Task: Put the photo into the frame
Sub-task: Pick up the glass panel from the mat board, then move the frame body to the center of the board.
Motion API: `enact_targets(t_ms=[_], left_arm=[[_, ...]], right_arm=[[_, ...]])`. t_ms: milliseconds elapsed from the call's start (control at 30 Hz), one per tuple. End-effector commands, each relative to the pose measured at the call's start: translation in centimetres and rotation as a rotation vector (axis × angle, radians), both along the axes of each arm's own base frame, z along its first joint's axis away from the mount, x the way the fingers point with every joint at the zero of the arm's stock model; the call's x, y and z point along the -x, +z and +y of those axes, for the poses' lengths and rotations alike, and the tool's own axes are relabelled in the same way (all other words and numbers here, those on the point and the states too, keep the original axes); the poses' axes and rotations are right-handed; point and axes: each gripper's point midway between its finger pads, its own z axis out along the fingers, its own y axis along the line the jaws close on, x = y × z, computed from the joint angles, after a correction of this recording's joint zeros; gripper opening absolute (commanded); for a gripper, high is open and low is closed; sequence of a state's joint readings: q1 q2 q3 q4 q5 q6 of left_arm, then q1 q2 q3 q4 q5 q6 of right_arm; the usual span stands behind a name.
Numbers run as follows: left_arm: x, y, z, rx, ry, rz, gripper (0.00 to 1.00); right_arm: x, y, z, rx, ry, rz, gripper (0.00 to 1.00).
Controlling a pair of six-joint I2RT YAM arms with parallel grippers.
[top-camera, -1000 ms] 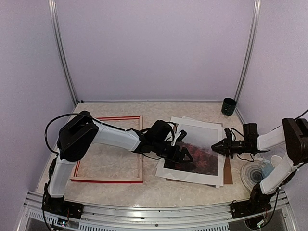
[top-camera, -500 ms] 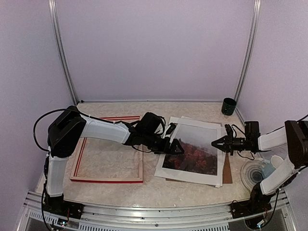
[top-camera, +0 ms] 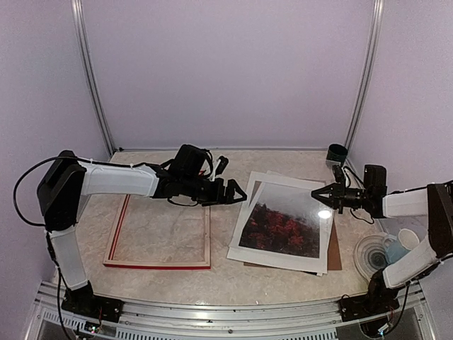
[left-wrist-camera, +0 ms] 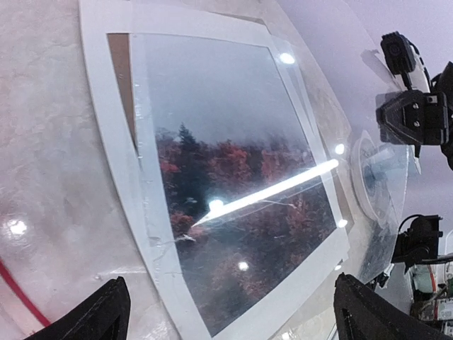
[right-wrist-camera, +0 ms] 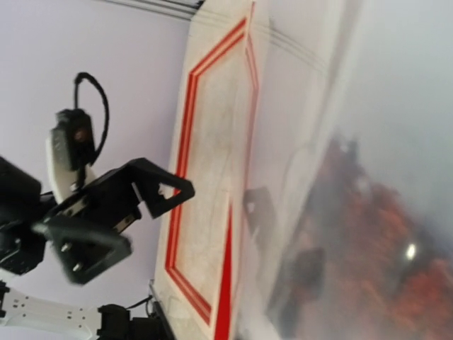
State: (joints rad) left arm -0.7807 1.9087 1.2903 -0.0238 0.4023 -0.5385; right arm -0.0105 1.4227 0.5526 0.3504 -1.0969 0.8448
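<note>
Left wrist best shows clear sheet [left-wrist-camera: 233, 142] | left end effector [top-camera: 237, 191] open | right end effector [top-camera: 320, 199] pinching it

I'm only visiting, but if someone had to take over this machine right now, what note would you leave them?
Left gripper: open, empty, hovering between frame and photo.
Right gripper: shut, apparently pinching the right edge of a clear sheet raised over the photo.
Frame: flat on the table, left side, only tabletop showing inside. Photo: to its right, on white sheets.
Done: nothing placed.
Left: move the photo into the frame.
</note>
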Motion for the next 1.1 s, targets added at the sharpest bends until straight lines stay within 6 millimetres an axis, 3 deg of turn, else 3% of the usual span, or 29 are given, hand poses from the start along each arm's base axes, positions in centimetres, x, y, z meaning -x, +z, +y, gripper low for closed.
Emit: enact_targets(t_ms=[0, 300, 600, 800, 1067], left_arm=[[-1.7, 1.0, 3.7, -0.044, 0.109, -0.03, 0.99], [-5.4, 1.0, 12.7, -0.126, 0.367, -0.031, 0.99], [-7.2, 1.3, 24.9, -0.171, 0.664, -0.005, 0.99], [-6.3, 0.3, 31.3, -0.161, 0.809, 0.037, 0.99], [-4.6, -2.8, 35.2, -0.176, 0.924, 0.107, 0.99]], right_arm=[[0.1, 4.6, 1.8, -0.041, 0.073, -0.124, 0.0], [-0.5, 8.4, 3.0, -0.064, 0.103, -0.194, 0.0], [-1.1, 9.1, 5.8, -0.097, 0.164, -0.186, 0.0], [-1.5, 9.9, 10.4, -0.116, 0.265, -0.207, 0.0], [-2.8, 9.4, 17.5, -0.151, 0.385, -0.182, 0.0]])
